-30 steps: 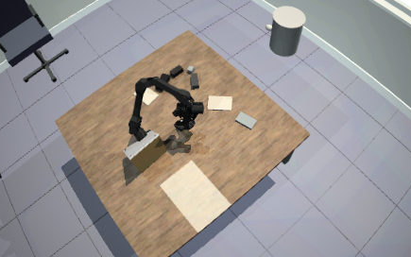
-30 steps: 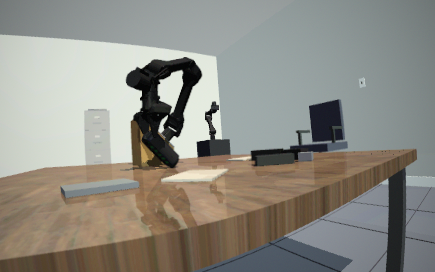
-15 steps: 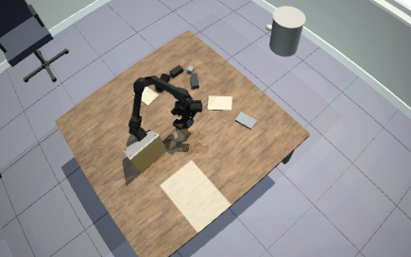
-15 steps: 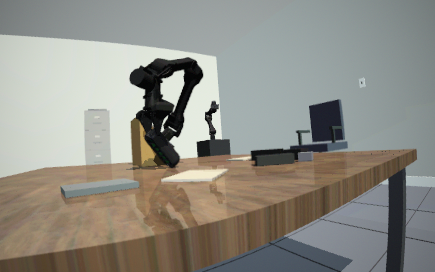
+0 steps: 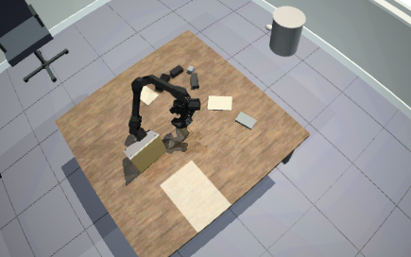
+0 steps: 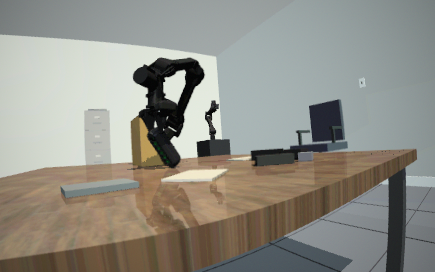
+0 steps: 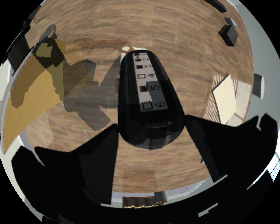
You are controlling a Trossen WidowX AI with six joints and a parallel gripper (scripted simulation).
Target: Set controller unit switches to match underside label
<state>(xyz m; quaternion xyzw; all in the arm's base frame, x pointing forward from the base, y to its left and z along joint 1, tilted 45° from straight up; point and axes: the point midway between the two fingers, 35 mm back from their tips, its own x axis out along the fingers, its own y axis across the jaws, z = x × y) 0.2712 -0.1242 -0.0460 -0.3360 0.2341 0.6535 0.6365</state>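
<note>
The dark grey controller unit point(image 6: 167, 151) point(image 7: 153, 120) is held tilted above the bench, its long axis sloping steeply in the exterior view, with small green spots along one side. My gripper point(image 5: 181, 113) point(image 6: 162, 125) point(image 7: 152, 123) is shut on it, one finger on each side. Its underside faces the wrist camera. The label point(image 7: 150, 82) there reads: 6 empty, 5 filled, 4 empty, 3 filled, 2 filled; square 1, small at the far end, looks filled. A shadow covers part of the label near 5. The switch faces are hidden from the wrist view.
A tan upright box point(image 5: 152, 153) point(image 6: 143, 145) stands beside the arm's base. A cream pad point(image 5: 219, 103) point(image 6: 196, 175), a grey flat module point(image 5: 246, 120) point(image 6: 100, 187), dark modules point(image 5: 176, 71) point(image 6: 274, 159), a small grey block point(image 5: 191, 69) point(image 6: 305, 156) and a large sheet point(image 5: 195, 194) lie around.
</note>
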